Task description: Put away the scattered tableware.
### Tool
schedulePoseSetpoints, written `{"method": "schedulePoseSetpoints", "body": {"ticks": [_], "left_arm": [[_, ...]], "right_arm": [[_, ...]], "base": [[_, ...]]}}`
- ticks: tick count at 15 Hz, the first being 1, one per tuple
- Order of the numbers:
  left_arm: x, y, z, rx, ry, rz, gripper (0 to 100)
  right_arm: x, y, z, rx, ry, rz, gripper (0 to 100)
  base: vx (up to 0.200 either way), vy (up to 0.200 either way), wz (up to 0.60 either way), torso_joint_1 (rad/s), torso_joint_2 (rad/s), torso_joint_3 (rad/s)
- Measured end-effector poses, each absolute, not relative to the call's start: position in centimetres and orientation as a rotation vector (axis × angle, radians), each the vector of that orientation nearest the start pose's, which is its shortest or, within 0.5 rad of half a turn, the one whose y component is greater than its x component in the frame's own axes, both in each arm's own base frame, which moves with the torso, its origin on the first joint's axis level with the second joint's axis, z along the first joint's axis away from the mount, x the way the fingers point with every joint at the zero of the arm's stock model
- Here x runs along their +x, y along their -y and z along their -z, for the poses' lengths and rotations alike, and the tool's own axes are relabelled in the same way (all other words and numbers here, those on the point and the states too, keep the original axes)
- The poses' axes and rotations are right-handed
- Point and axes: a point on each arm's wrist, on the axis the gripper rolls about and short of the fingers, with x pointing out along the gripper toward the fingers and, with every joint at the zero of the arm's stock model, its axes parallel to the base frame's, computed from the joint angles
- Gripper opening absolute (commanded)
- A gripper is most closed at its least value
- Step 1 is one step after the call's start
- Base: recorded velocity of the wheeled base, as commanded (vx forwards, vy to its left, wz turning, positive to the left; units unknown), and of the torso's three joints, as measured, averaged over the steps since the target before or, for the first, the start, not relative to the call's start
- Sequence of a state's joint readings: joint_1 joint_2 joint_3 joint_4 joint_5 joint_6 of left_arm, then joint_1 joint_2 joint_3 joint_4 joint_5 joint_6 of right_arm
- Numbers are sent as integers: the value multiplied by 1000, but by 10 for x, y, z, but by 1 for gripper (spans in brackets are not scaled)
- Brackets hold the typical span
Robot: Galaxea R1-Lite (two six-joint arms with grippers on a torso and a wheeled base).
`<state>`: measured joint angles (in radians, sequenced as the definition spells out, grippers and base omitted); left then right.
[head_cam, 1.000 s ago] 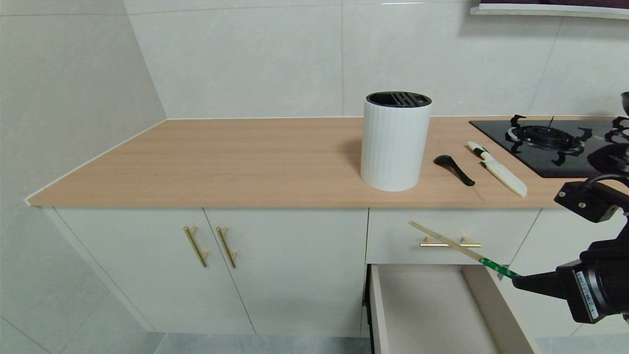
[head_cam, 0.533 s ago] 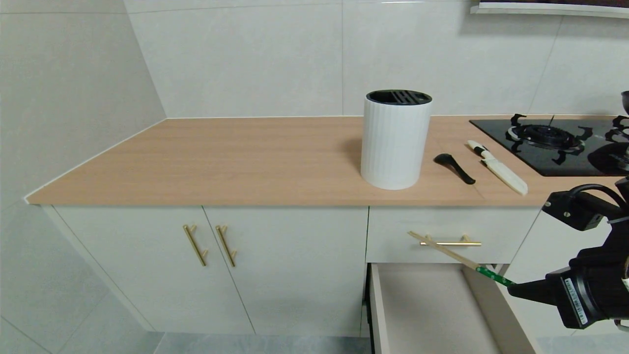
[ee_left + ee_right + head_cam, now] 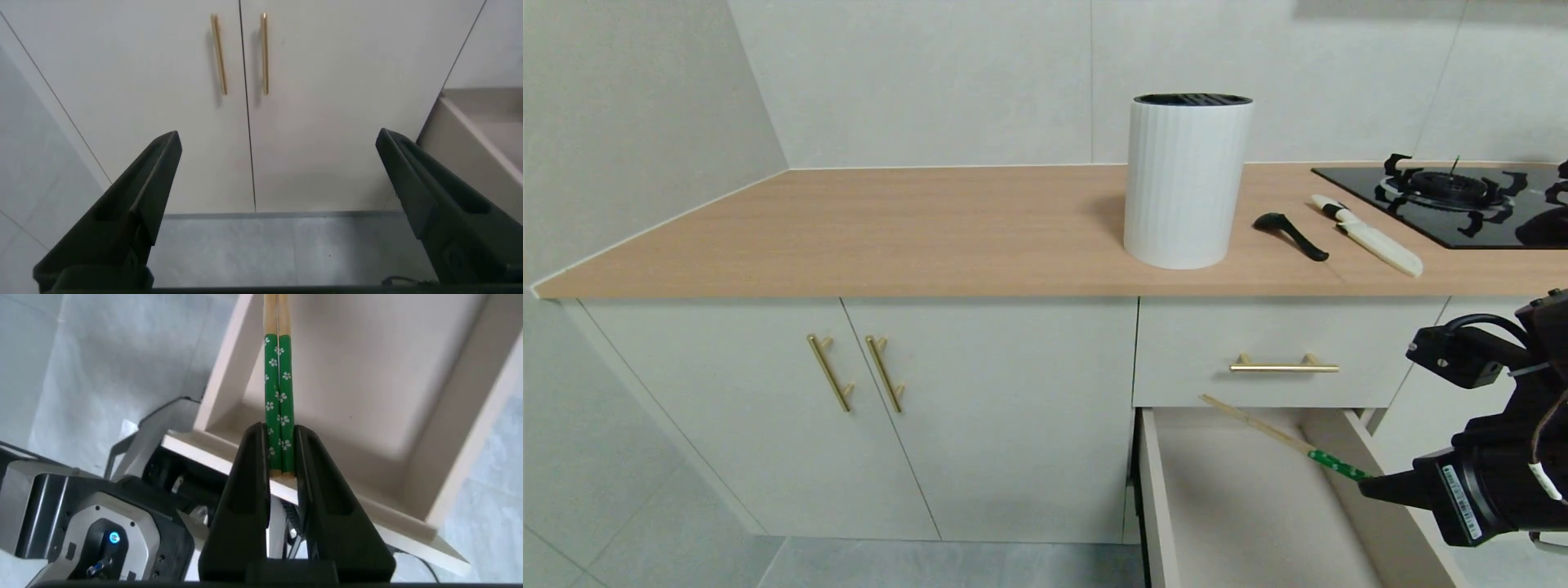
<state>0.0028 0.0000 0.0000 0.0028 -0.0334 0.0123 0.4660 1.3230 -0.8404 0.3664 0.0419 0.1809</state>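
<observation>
Head camera has tipped down, so the whole scene sits differently. Against the drawer fronts, the right gripper (image 3: 1365,487) has dropped: the chopsticks (image 3: 1262,429) crossed the upper drawer's brass handle (image 3: 1284,367) a second ago, and their free tips are now below it.

- Right gripper: fingers pressed together on the green, flower-printed end of the chopsticks (image 3: 278,376), both sticks side by side. It hangs beside the right wall of the open drawer (image 3: 1156,490).
- Chopsticks: slant up from the gripper over the inside of the open drawer (image 3: 458,457), tips toward the closed drawer front above. Cannot tell whether they touch the drawer anywhere.
- Left gripper (image 3: 274,151): fingers spread wide, nothing between them, low and facing the two cabinet doors (image 3: 245,82) with brass handles.
- Counter (image 3: 890,229): white ribbed utensil holder (image 3: 1186,180) stands upright. Just beside it on the stove side lies a black spoon (image 3: 1290,235), then a knife (image 3: 1372,245) with a pale blade. The two are near each other but apart.
- Black gas stove (image 3: 1445,196) at the counter's right end.
</observation>
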Motion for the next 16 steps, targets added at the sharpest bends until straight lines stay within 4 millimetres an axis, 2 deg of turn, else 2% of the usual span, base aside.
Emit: {"method": "schedulePoseSetpoints", "body": {"ticks": [7,16], "left_arm": [[-23,1,-75,12,-3,31,100],[-23,1,-75,12,-3,31,100]], "right_arm": [[169,-86,-192,-14,-864,-398,0],[175,-89,-188,-14,-872,-397,0]], "base": [[0,0,0,-118,436,315],[0,0,0,-12,41,25]]}}
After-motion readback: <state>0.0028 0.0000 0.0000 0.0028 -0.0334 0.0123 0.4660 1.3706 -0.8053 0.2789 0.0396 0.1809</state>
